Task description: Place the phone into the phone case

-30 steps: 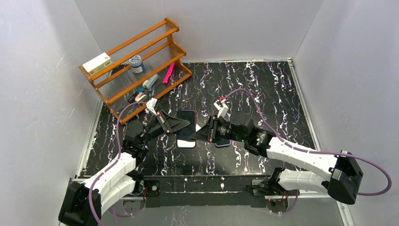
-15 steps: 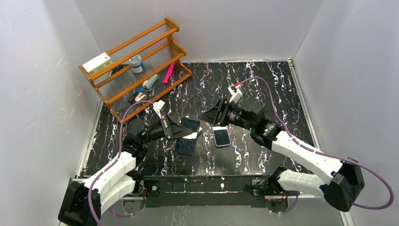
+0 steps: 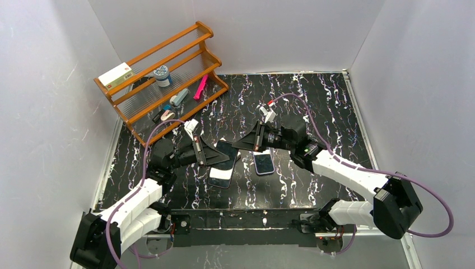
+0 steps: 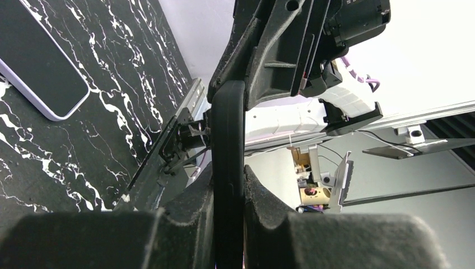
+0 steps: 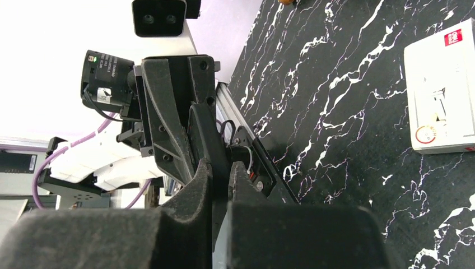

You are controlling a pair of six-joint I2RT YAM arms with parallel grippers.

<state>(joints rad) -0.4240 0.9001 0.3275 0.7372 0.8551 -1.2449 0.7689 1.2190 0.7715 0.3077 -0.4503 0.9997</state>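
**Left pincer** (image 3: 217,154): mine, at mid-bench, fingers pressed onto one end of the case. My left wrist view shows the two pads tight on either face of the thin black edge.

**Right pincer** (image 3: 244,144): mine, facing the left one, tips close together. It pinches the opposite end of the same case. My right wrist view shows its pads clamped on the black edge, with the left pincer's body just behind.

**Case** (image 3: 228,150): black, thin, rounded rim. It is held off the bench between my two pincers and seen edge-on from both wrists.

**Phone** (image 3: 263,162): dark screen, lavender rim. It lies flat on the bench just beside and below my right pincer, apart from the case and not gripped. It also shows at the upper left of my left wrist view.

**Flat item** (image 3: 220,178): something flat on the bench, partly under the held case. I cannot tell what it is.

**Bench** (image 3: 313,106): black with white marbling.

**Rack** (image 3: 190,64): wooden, at the far left corner, holding small items.

**Box** (image 3: 116,74): white, on the rack's top tier.
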